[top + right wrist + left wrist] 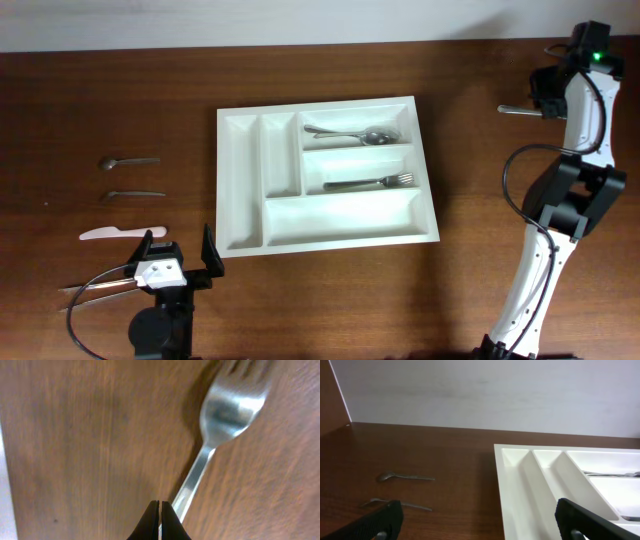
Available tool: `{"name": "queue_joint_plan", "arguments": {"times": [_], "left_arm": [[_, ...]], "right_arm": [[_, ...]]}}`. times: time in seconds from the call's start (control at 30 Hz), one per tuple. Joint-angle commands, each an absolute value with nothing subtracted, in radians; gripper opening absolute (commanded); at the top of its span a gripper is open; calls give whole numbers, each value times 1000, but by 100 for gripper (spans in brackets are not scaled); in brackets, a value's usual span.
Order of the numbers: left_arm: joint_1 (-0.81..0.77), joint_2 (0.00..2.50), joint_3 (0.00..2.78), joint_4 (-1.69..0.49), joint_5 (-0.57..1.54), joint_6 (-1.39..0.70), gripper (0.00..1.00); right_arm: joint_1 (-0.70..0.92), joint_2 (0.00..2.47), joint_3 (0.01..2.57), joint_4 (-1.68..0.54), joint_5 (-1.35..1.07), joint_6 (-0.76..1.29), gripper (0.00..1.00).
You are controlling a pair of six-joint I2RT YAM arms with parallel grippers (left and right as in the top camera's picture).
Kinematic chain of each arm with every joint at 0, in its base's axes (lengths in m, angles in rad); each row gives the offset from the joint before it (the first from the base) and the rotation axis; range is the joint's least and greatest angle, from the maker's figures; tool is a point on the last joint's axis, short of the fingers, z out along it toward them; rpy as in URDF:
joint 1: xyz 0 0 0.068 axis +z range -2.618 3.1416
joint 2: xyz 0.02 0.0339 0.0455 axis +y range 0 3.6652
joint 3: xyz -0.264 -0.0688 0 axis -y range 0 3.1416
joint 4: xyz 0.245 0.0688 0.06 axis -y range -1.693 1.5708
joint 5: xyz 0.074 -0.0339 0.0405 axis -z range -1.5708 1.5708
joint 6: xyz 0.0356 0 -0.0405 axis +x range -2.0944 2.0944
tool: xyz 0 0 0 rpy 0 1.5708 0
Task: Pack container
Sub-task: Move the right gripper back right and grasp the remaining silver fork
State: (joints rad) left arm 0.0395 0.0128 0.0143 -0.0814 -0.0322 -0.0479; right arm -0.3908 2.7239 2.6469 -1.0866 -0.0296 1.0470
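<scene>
The container (240,180) is lying flat in the middle of the table, between the two arms. It is looking light, stiff and rather slick (thin moulded plastic, I judge), so any hold or nudge is best taken at the raised rim or a divider wall, not on the smooth floor. The right gripper (160,510) is shut and empty, just above the handle of a fork (225,410), with its arm reaching up at the far right, well apart from the container. The left gripper (178,252) is hovering wide open and empty near the container's near-left corner.
</scene>
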Motion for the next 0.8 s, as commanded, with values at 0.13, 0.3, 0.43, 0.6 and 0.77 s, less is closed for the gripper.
{"name": "queue_joint_plan", "arguments": {"times": [0.13, 0.3, 0.43, 0.6, 0.77], "left_arm": [[35, 5, 9, -83, -18, -36, 99], [35, 5, 9, -83, -18, -36, 99], [35, 5, 9, -83, -18, -36, 99], [35, 5, 9, -83, -18, -36, 99], [35, 5, 9, -83, -18, -36, 99]], "right_arm": [[-408, 2741, 2608, -1065, 0, 1050, 4], [-406, 2741, 2591, -1053, 1, 1052, 4], [-408, 2741, 2590, -1051, 1, 1051, 4], [-407, 2748, 2590, -1039, 1, 1050, 4], [-406, 2769, 2590, -1032, -23, 1051, 4]]}}
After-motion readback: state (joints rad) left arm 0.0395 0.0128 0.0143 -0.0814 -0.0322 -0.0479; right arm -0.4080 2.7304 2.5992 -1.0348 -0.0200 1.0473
